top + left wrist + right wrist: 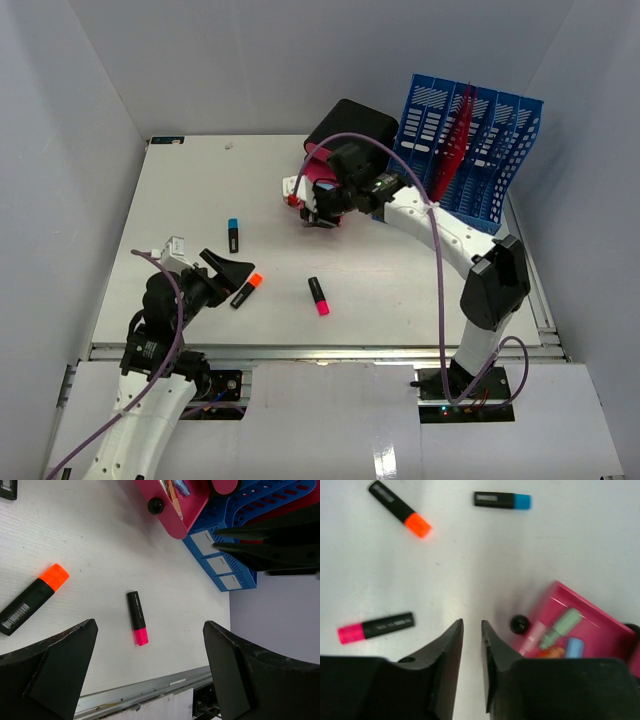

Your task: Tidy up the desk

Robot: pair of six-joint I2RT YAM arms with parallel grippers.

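Tabletop: fills the middle of the top view, white and flat, with a metal rail along the lower edge and grey walls on three sides.

Rack: blue, slotted, stands upright at the upper right of the top view, at the tabletop's far right corner.

Case: black, just left of the rack at the upper centre, partly hidden by the right arm.

Tray: pink, below the case in the top view, at the lower right of the right wrist view. Holds several pens; exact count cannot be told.

Left claw: spread wide and empty, at the lower left of the top view, above the tabletop.

Right claw: fingers parted by a narrow gap only, with nothing between them. Hangs at the tray's left edge, upper centre of the top view.

Orange highlighter: flat on the tabletop, just beside the left claw.

Pink highlighter: flat, lower centre, apart from the orange one.

Blue highlighter: flat, above the orange one, centre left.

Knob: small, round and black, touching the tray's left wall.
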